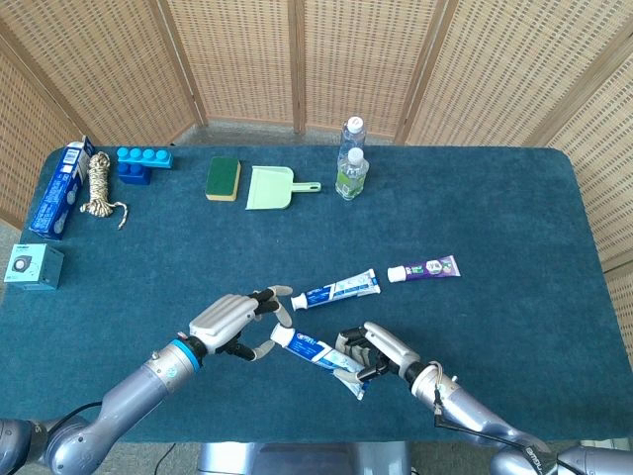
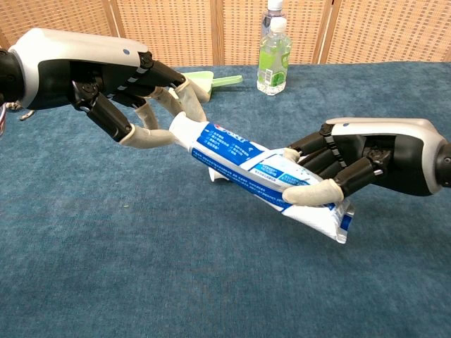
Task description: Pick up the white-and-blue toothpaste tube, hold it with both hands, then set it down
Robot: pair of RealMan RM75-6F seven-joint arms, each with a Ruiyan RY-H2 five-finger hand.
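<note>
A white-and-blue toothpaste tube (image 2: 243,163) hangs above the blue table (image 1: 495,218), tilted down to the right. My right hand (image 2: 356,160) grips its flat crimped end from the right, thumb under and fingers over. From the left, my left hand (image 2: 130,88) pinches the cap end between thumb and fingers. In the head view the held tube (image 1: 315,352) lies between the left hand (image 1: 229,322) and the right hand (image 1: 381,351), near the table's front edge. A second white-and-blue tube (image 1: 336,289) lies on the table just behind.
A purple-and-white tube (image 1: 423,268) lies to the right of the second tube. Along the back stand two bottles (image 1: 351,163), a green dustpan (image 1: 270,187) and a sponge (image 1: 224,178). Blue blocks (image 1: 143,163), a rope (image 1: 99,188), a blue box (image 1: 57,193) and a teal box (image 1: 35,265) sit at the left.
</note>
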